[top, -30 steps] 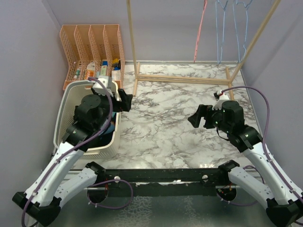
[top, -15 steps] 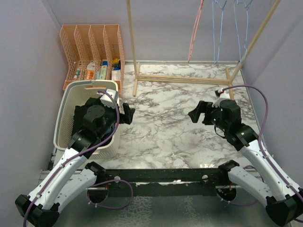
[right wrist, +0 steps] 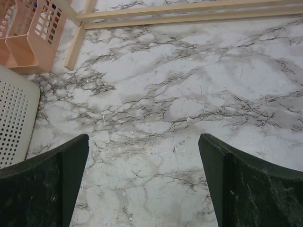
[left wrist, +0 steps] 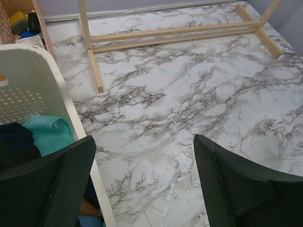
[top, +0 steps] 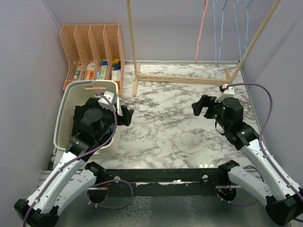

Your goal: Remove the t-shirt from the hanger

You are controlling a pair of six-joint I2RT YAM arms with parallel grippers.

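Beside the left gripper [left wrist: 144,142], jaws wide, a white perforated plastic basket [left wrist: 28,90] holds teal cloth [left wrist: 47,135]. Right gripper [right wrist: 143,139] gapes wide too; pink and blue wire hangers [top: 200,35] hang beyond it.

Cream basket [top: 64,111], wht/gry marble table [top: 165,123]

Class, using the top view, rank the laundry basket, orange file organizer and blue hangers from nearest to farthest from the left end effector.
1. Laundry basket, right beside the left end effector, on its left.
2. Orange file organizer, back left corner.
3. Blue hangers, far back right.
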